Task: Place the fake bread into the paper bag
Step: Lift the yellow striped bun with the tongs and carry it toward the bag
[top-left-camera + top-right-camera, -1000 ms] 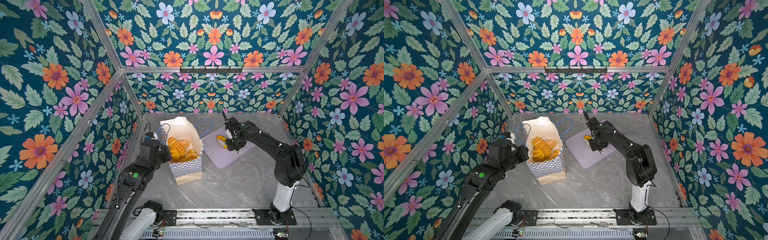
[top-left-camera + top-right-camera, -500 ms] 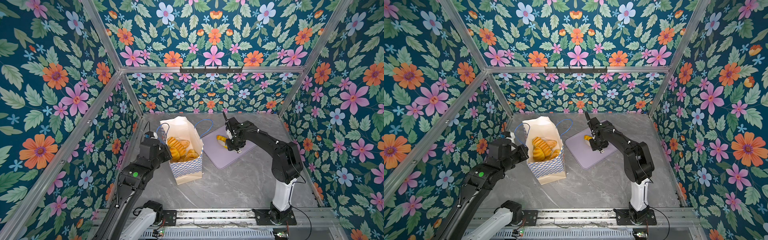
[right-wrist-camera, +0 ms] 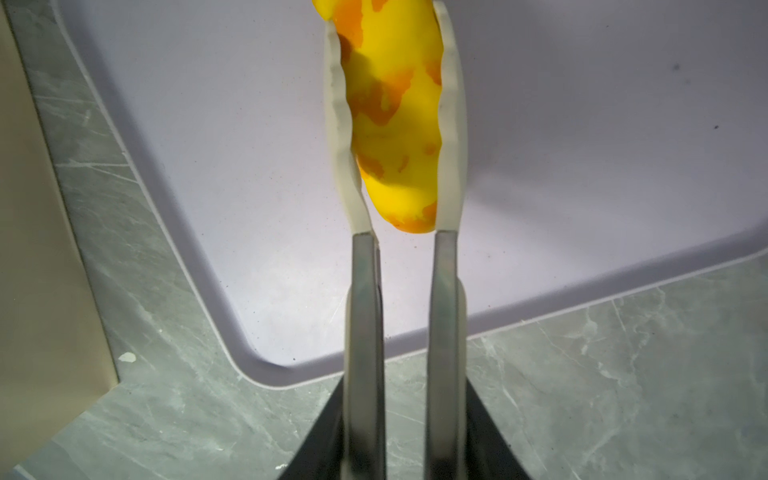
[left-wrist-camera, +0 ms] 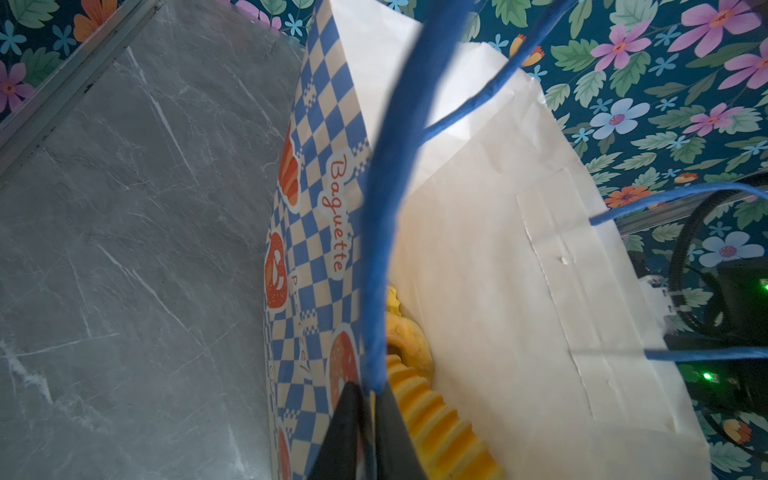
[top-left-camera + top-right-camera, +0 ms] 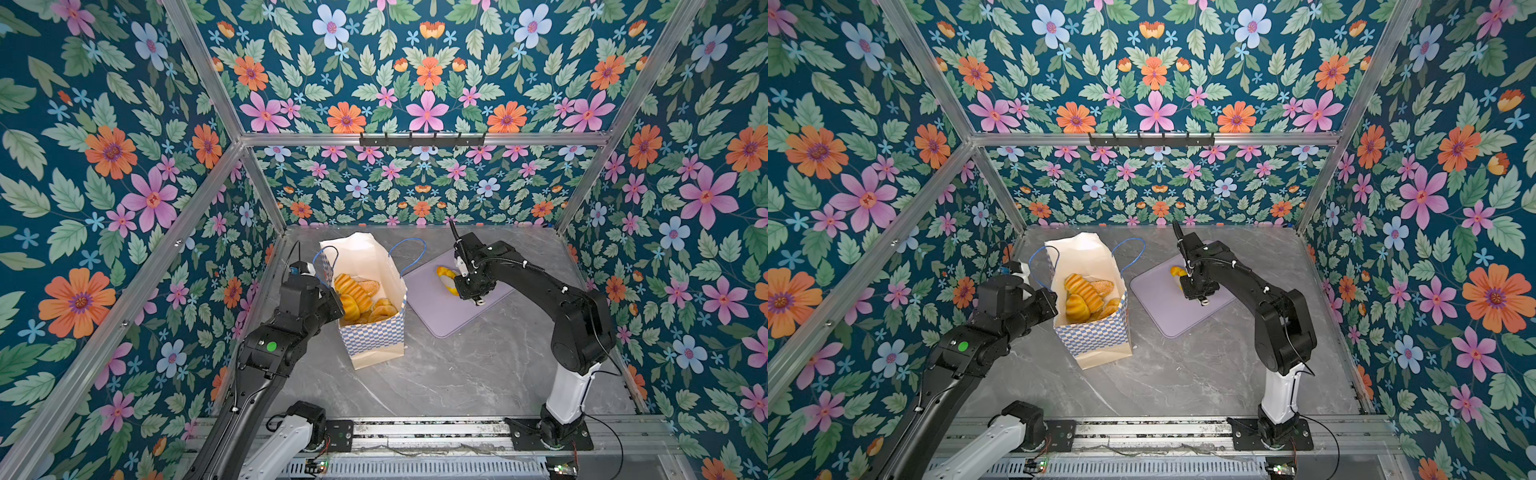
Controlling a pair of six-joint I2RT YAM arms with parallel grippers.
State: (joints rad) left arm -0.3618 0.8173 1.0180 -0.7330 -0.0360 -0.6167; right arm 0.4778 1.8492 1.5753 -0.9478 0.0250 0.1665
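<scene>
One loaf (image 3: pixel 395 124) lies on lavender tray (image 5: pixel 449 320), right pincer (image 3: pixel 388 25) clenched on it. Left pincer (image 4: pixel 370 390) pinches paper bag (image 5: pixel 374 340) rim; other loaves (image 5: pixel 353 291) inside. Next needs: lift, carry over bag mouth, release.

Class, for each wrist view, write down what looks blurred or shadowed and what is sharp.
Left wrist view: the blue cord handle, close to the lens, is blurred, the paper bag's checkered print sharp. Right wrist view: the yellow bread is crisp but partly shaded, against the lavender tray.
</scene>
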